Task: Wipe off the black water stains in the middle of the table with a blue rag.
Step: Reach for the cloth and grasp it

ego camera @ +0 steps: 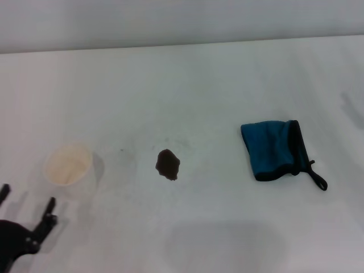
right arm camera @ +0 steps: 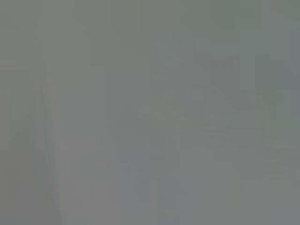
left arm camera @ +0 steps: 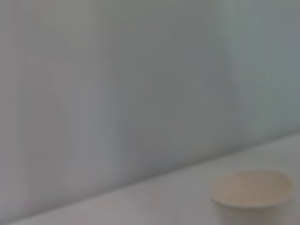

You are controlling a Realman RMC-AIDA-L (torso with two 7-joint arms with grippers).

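The left end effector (ego camera: 27, 206) sits low at the near left corner, its two black fingers spread apart and holding nothing. Just beyond it a white paper cup (ego camera: 69, 164) stands on the white counter (ego camera: 187, 85). The dark stain (ego camera: 168, 164) lies mid-counter, with the blue rag (ego camera: 274, 150) well apart to its right, loop cord trailing. The right end effector is out of sight.

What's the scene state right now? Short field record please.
stain: dark blotch mid-table, unwiped
rag: blue rag folded, lying right of the stain, untouched
cup: white paper cup left of the stain, upright
table: white table
left claw: left claw open, near front-left corner, by the cup
right claw: not in view
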